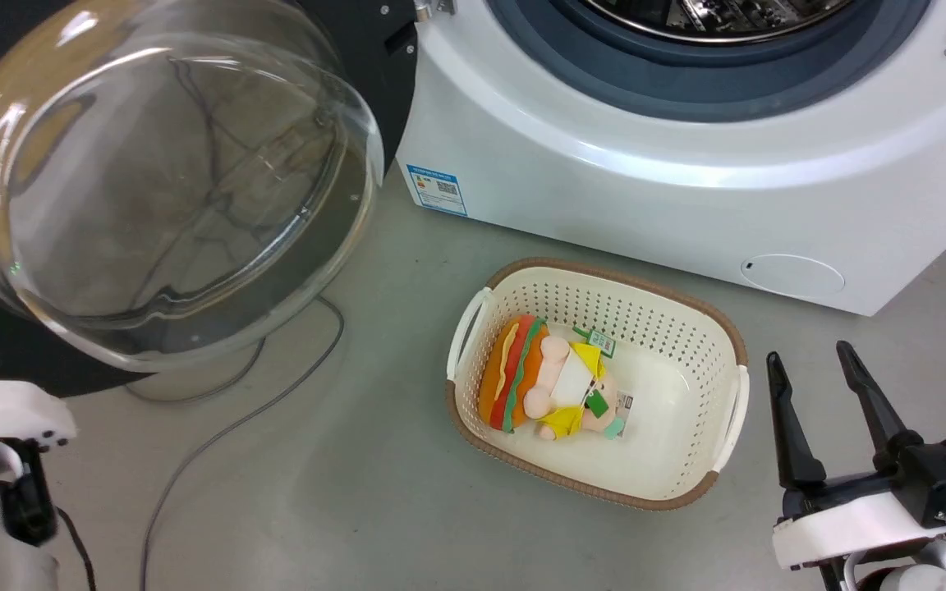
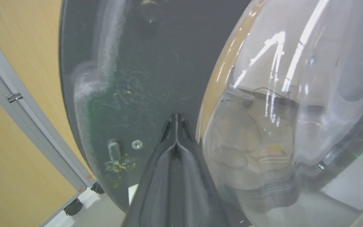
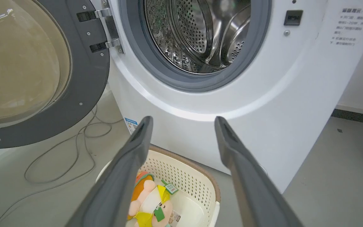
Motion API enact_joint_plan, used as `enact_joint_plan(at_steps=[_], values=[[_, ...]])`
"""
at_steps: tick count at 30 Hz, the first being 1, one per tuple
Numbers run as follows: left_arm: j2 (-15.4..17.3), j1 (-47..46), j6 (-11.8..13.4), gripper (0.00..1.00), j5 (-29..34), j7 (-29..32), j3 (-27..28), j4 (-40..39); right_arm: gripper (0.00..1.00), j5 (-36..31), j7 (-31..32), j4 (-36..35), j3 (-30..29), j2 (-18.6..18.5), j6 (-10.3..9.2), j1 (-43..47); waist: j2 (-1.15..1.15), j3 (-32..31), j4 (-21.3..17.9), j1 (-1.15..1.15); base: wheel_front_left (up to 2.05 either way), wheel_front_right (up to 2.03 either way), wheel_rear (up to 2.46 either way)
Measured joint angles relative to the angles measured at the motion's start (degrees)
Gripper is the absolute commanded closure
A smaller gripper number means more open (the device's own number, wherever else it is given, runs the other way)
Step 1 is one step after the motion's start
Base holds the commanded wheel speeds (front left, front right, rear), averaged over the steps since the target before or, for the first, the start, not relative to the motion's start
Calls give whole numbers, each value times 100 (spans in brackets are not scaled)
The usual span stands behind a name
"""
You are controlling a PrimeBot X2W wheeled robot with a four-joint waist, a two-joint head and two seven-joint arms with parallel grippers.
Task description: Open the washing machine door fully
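The door [image 1: 153,189] is swung open on hinges at the left edge of the machine [image 1: 686,189], exposing the drum [image 3: 200,31].

Left gripper [image 2: 175,117]: fingers pressed together, empty, tips at the door's black inner face beside the glass bowl. Contact cannot be confirmed.

Right gripper [image 1: 807,351]: fingers spread wide, empty, beside the basket [image 1: 719,328] on the floor. The basket holds a plush toy [image 1: 547,382].

The sticker [image 1: 437,189] at the machine's lower left corner and the notice [image 3: 348,26] at its upper right are both illegible.

Our head camera looks steeply down at the floor [image 1: 358,492] before the washing machine [image 1: 645,189]. Our left wrist camera sits close against the door [image 2: 131,78]. Our right wrist camera faces the drum [image 3: 200,34] from farther back, sharing the basket [image 1: 662,328] with the head.
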Motion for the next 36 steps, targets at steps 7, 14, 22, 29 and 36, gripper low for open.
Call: enact_joint_plan(at_steps=[7,14,22,29,36], values=[[210,-379,-55,100,-68,0,303,516,0,-5,0,0,-23,-2,0,-16,0,75,-73,0,0,0,0],[290,-595,-152,100,-57,0,425,805,0,-7,0,9,-30,-4,0,-31,0,105,-127,0,0,0,0],[223,-590,-260,100,111,0,434,848,0,2,0,92,-45,-4,0,-27,0,-144,-173,-1,0,0,0],[102,-264,-400,100,293,0,443,541,0,102,0,130,-73,-3,0,46,0,-603,-226,-1,0,0,0],[-75,220,-568,100,493,0,367,-172,0,315,0,155,-86,-2,0,331,0,-1084,-305,-1,0,0,0]])
